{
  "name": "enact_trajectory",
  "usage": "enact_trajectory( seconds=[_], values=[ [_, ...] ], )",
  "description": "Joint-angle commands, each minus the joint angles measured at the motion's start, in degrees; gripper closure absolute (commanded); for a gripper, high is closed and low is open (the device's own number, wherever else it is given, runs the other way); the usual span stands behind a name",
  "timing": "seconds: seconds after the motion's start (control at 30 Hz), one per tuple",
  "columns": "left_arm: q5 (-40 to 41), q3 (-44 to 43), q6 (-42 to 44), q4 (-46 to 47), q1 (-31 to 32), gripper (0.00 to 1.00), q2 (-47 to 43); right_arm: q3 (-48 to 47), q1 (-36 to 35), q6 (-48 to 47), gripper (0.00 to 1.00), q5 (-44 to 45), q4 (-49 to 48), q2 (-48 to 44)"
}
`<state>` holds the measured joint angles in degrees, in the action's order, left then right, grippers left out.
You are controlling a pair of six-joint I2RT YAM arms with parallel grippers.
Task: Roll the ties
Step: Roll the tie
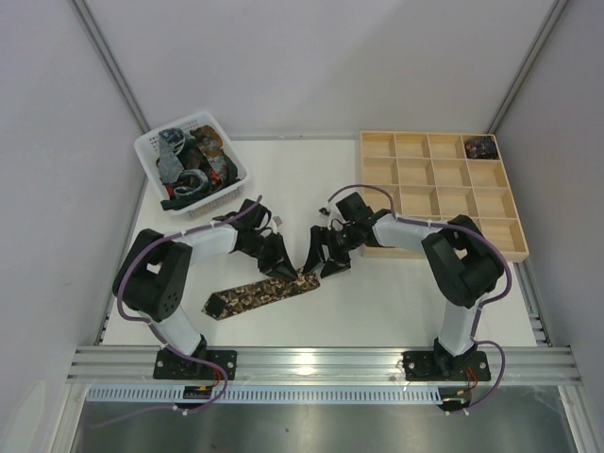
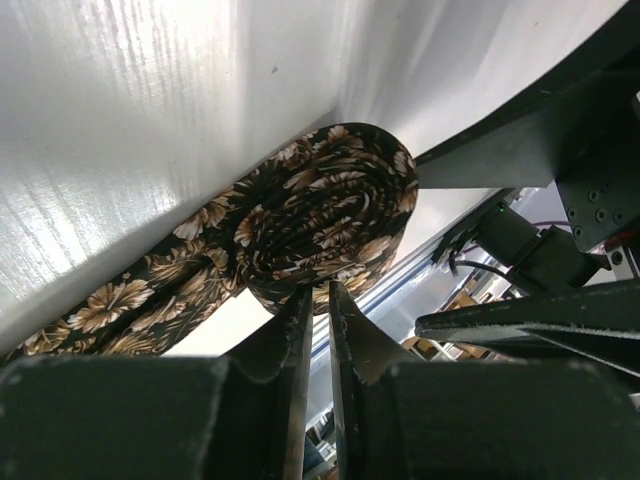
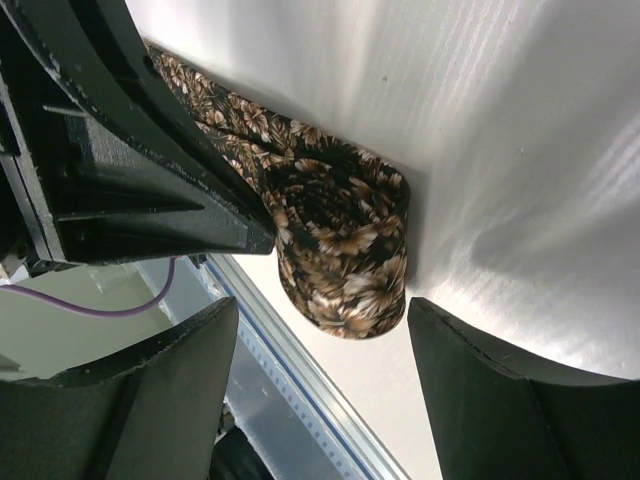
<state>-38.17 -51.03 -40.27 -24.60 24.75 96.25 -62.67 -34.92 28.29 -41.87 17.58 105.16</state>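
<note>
While ties (image 1: 189, 159) fill the basket (image 1: 143, 143), left fingers (image 2: 285, 335) sit nearly shut at the tie-roll (image 2: 320, 215), right fingers (image 3: 490, 390) spread.

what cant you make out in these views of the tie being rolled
Top view: the floral tie's rolled end, covered by the left gripper and right gripper.
Left wrist view: whether the near-closed fingers pinch the roll; their tips hide the contact.
Top view: how many ties fill the basket; too tangled and small.
Top view: the dark item in the tray's far right corner compartment; too small to identify.
</note>
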Motion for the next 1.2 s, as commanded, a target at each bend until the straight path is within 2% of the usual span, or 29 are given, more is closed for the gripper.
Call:
enact_trajectory(
  seconds=[0.0, 0.3, 0.6, 0.8, 1.17],
  values=[
    [-0.67, 1.45, 1.42, 1.13, -0.05, 0.83, 0.08, 0.01, -0.06, -0.43, 0.25, -3.48, -4.31, 1.97],
    [-0.41, 3.48, 2.04, 1.75, -1.46, 0.84, -0.45, 3.26, 0.02, 0.88, 0.32, -7.17, -11.07, 4.78],
    [-0.59, 3.39, 2.92, 0.96, -1.99, 0.83, -0.62, 5.37, -0.85, 6.68, 0.39, -9.99, -19.77, 6.02],
    [-1.29, 2.69, 3.01, 0.69, -1.99, 0.84, -0.89, 5.11, -1.56, 9.67, 0.52, -9.03, -20.75, 5.58],
    [-2.26, 1.54, 3.09, 1.31, -1.55, 0.84, 0.60, 5.37, -1.82, 8.80, 0.81, -2.17, -12.32, 0.83]
  ],
)
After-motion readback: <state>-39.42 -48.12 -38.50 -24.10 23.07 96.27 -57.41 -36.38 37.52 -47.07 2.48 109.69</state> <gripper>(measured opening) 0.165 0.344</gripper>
